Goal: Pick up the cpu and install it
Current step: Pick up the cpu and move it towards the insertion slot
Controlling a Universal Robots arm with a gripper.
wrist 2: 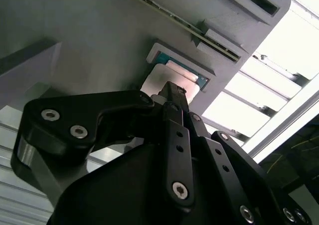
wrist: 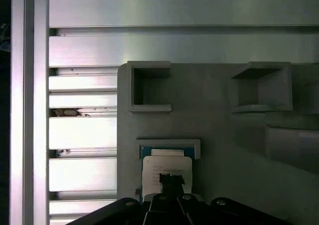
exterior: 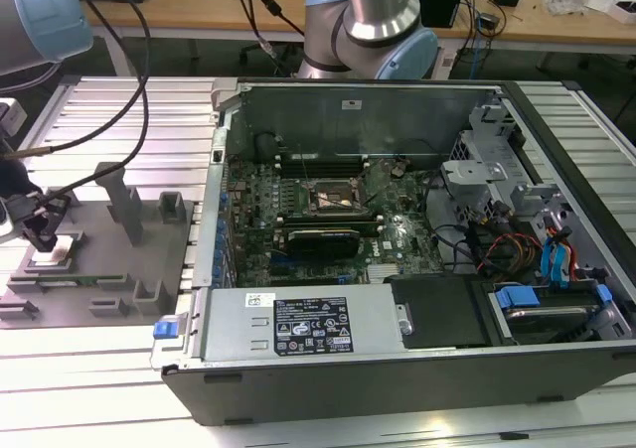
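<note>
The cpu (exterior: pixel 51 260) is a small pale square chip lying in a pocket at the near left of the grey moulded tray (exterior: pixel 104 254). My gripper (exterior: pixel 42 237) hangs straight over it, at the exterior view's far left. In both wrist views the black fingers stand together, and their tips meet over the middle of the cpu (wrist 2: pixel 155 80) (wrist: pixel 167 165). I cannot tell whether the gripper (wrist 2: pixel 172 91) (wrist: pixel 172 179) touches the chip or hovers just above it. The dark socket frame (exterior: pixel 333 198) sits open on the motherboard inside the computer case (exterior: pixel 397 369).
Upright grey posts and open box pockets (wrist: pixel 149 88) rise from the tray (wrist: pixel 214 120) around the cpu. The tray rests on a ribbed aluminium table (exterior: pixel 89 369). The case's left wall (exterior: pixel 214 200) stands between tray and motherboard. Cables (exterior: pixel 119 90) hang above the tray.
</note>
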